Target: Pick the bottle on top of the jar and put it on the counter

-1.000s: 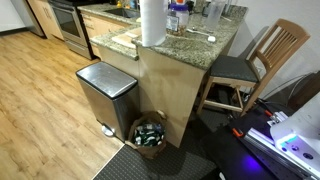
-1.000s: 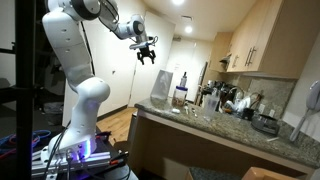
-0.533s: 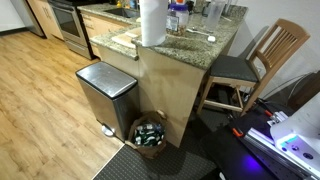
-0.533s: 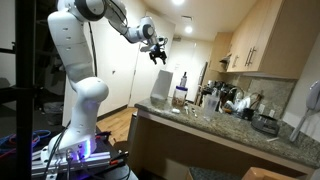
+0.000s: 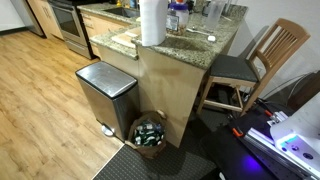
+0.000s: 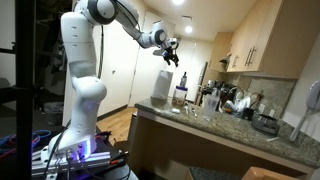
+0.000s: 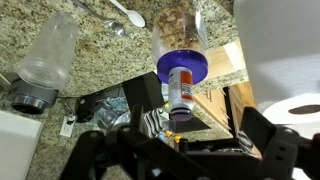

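The small bottle point(image 7: 180, 88), white and orange with a dark cap, stands on the blue lid of the clear round jar point(image 7: 178, 30) on the granite counter point(image 7: 100, 45). In both exterior views the jar point(image 5: 177, 20) point(image 6: 181, 98) stands beside the white paper-towel roll, with the bottle point(image 5: 178, 4) on top. My gripper point(image 6: 170, 56) hangs in the air above and short of the jar. In the wrist view its fingers point(image 7: 190, 152) are spread wide, with nothing between them.
The white paper-towel roll point(image 7: 285, 60) point(image 5: 152, 22) stands close to the jar. A clear container point(image 7: 45, 60), a spoon point(image 7: 128, 12) and a wooden board point(image 7: 215, 75) lie on the counter. A steel pedal bin point(image 5: 105, 95), a basket point(image 5: 150, 133) and a chair point(image 5: 270, 55) are below.
The arm has swung across toward the counter, bringing the gripper nearer to above the jar and bottle. Jar, bottle and roll have not moved.
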